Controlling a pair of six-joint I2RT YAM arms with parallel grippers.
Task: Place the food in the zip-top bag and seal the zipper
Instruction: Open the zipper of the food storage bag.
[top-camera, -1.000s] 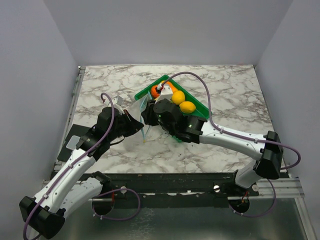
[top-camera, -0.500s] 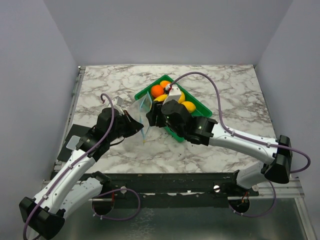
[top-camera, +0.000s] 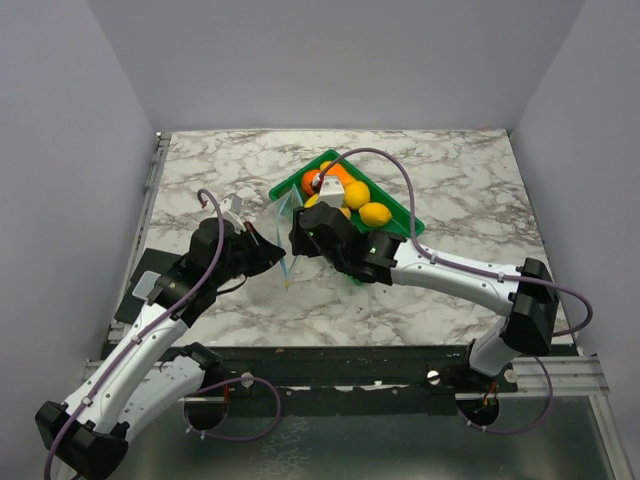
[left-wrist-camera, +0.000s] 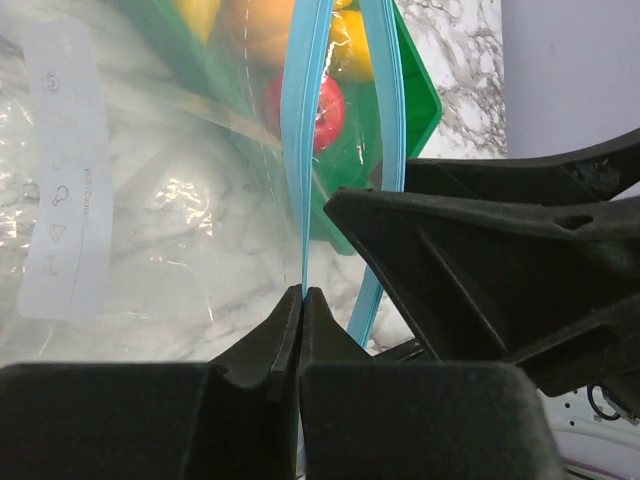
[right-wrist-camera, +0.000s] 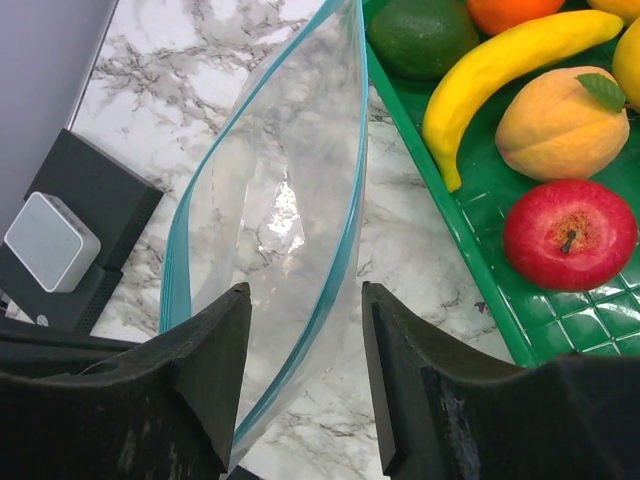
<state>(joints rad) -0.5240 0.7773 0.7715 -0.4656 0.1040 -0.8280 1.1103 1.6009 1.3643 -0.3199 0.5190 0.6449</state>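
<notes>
The clear zip-top bag hangs upright just left of the green tray, its mouth spread apart. My left gripper is shut on one side of the light blue zipper, and the bag's white label faces its camera. My right gripper is open over the mouth, with the other zipper strip running between its fingers and touching neither. The food lies in the tray: a banana, an orange-yellow fruit, a red piece and a dark green piece.
The green tray sits at an angle behind the right wrist, close to the bag. The left arm's black wrist with its grey camera box is just beyond the bag. Grey walls stand round the marble table.
The right gripper's jaws have widened. Its wrist swung right towards the tray and then back left to the bag's mouth. The left gripper has kept its pinch on the zipper.
</notes>
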